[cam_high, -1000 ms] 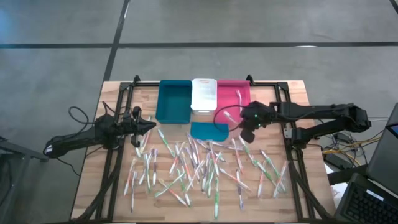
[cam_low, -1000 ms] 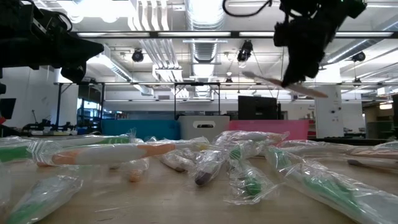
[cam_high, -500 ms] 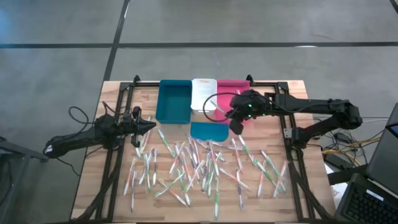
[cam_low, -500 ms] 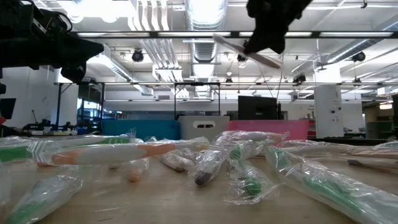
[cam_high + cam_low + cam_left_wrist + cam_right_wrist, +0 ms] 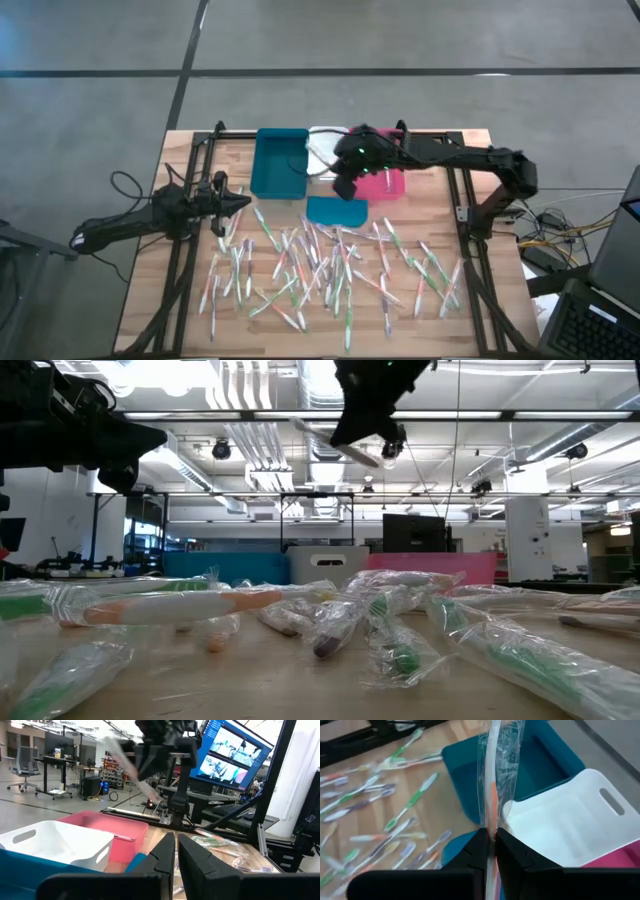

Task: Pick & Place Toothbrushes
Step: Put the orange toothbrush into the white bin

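My right gripper (image 5: 338, 178) hangs high over the near ends of the white bin (image 5: 322, 142) and the pink bin, shut on one toothbrush (image 5: 493, 765) in a clear wrapper, white with an orange stripe. Many more toothbrushes (image 5: 320, 265) lie flat, scattered over the middle of the wooden table. My left gripper (image 5: 244, 203) waits shut at the table's left side, level, touching nothing; its own view shows its fingers (image 5: 165, 851) together. My right gripper pinches the wrapped toothbrush between its two fingers at the orange-striped stretch of the handle (image 5: 491, 820). The fingers slant down from the table's right. The brush lies across them, sticking out on both sides. It is lifted clear and tilted, one end (image 5: 305, 428) toward the left.
A pink bin (image 5: 392, 165) with a toothbrush in it stands to the right of the white one at the far edge. A flat teal lid (image 5: 336, 210) lies just in front of the bins. Black frame rails (image 5: 186, 250) run down both table sides.
My right gripper has risen and swung toward the table's left and a little toward the far edge, from beside the pink bin's near end to over the white bin's near end. It stays shut on the toothbrush, which goes along clear of everything.
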You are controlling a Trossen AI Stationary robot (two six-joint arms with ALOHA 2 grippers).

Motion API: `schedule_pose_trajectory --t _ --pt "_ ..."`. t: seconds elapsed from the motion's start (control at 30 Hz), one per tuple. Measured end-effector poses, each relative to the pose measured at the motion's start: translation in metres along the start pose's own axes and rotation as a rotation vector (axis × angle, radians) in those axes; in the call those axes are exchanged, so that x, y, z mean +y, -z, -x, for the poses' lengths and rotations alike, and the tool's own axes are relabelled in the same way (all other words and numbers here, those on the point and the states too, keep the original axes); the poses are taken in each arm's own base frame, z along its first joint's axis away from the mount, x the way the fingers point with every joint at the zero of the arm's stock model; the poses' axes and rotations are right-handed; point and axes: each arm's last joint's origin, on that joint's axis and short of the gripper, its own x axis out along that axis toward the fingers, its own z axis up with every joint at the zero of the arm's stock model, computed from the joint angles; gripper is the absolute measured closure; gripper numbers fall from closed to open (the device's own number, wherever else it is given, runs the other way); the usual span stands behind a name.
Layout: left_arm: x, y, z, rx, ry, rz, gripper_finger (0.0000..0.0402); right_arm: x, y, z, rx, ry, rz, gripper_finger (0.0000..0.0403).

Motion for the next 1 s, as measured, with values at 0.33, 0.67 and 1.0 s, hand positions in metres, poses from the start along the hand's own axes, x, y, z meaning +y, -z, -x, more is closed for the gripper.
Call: schedule_pose_trajectory --t 0.33,0.67,1.0 --pt "0.0 0.0 0.0 0.0 0.0 0.0 0.0376 -0.037 -0.024 -0.039 0.016 0.081 -0.142 0.0381" --pt "0.0 0.0 0.0 0.0 0.0 0.0 0.0376 -0.069 -0.031 -0.064 0.042 0.141 -0.246 0.0381" --pt "0.0 0.0 0.0 0.001 0.0 0.0 0.0376 -0.087 -0.022 -0.088 0.099 0.179 -0.281 0.038"
